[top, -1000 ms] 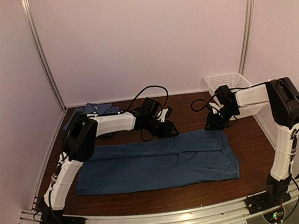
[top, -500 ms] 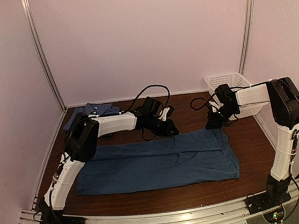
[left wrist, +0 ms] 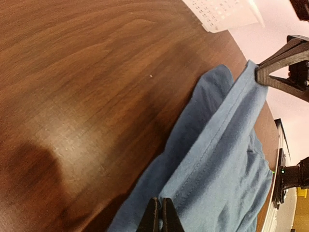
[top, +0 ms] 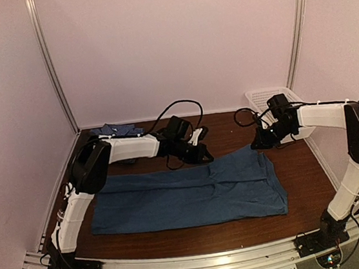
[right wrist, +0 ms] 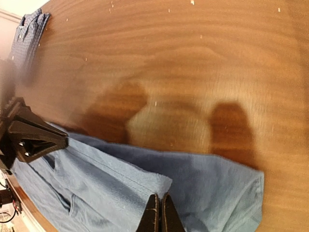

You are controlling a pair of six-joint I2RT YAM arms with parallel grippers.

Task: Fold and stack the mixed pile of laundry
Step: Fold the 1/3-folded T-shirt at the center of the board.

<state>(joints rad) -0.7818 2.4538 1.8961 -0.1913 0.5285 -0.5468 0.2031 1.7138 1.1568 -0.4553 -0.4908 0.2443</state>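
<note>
The dark wooden desk [top: 304, 172] carries everything. The teal t-shirt [top: 187, 202] lies spread wide across its middle, mostly flat with soft creases, its long side running left to right.

The left arm [top: 132, 147] reaches over the t-shirt's far edge near the middle. The right arm [top: 323, 115] reaches in from the right to the far right corner.

A white lattice basket [top: 263, 96] stands at the far right corner of the desk, just behind the right arm. The checked shirt [top: 115, 129] lies bunched at the far left corner, well apart from the t-shirt.

The left jaws are pressed together, pinching the t-shirt's stitched far hem. The right jaws are likewise pressed together on the hem at the far right corner, where the cloth rises a little off the wood.
</note>
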